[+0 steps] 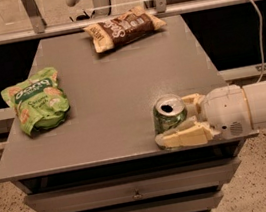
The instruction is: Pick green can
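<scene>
The green can (168, 117) stands upright near the front right edge of the grey table (111, 96), its silver top open. My gripper (174, 121) reaches in from the right and has the can between its cream fingers. One finger (184, 136) lies along the can's front side. The other finger (191, 101) is at its far right side. The can rests on the table.
A green snack bag (35, 100) lies at the left of the table. A brown snack bag (124, 27) lies at the far edge. Drawers (132, 194) sit below the tabletop. A metal rail (108, 20) runs behind the table, and a cable (258, 21) hangs at the right.
</scene>
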`<state>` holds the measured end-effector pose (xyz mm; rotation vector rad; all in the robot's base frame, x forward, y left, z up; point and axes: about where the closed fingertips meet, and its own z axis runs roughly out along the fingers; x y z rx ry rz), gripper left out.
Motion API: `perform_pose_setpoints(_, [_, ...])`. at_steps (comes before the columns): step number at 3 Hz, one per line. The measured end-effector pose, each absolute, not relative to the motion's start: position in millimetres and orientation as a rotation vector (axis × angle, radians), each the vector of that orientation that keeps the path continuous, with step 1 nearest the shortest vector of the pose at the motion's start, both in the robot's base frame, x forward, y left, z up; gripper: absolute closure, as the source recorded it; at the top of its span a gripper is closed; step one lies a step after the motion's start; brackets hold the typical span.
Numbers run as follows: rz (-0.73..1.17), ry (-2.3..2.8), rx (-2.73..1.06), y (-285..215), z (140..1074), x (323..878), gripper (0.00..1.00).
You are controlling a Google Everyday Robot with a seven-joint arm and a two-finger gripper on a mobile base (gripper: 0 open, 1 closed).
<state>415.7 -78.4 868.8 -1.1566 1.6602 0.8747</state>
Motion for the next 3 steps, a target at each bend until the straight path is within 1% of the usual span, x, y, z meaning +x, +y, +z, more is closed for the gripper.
perform_pose_setpoints(1, [0.868,1.651,-1.131,-80,869,419,0.71])
perform_pose_setpoints(2, [0.799,1.617,-1.111,-99,883,440,0.94])
perform_pose_setpoints(3, [0.616,1.539,-1.104,-144,932,482,1.0])
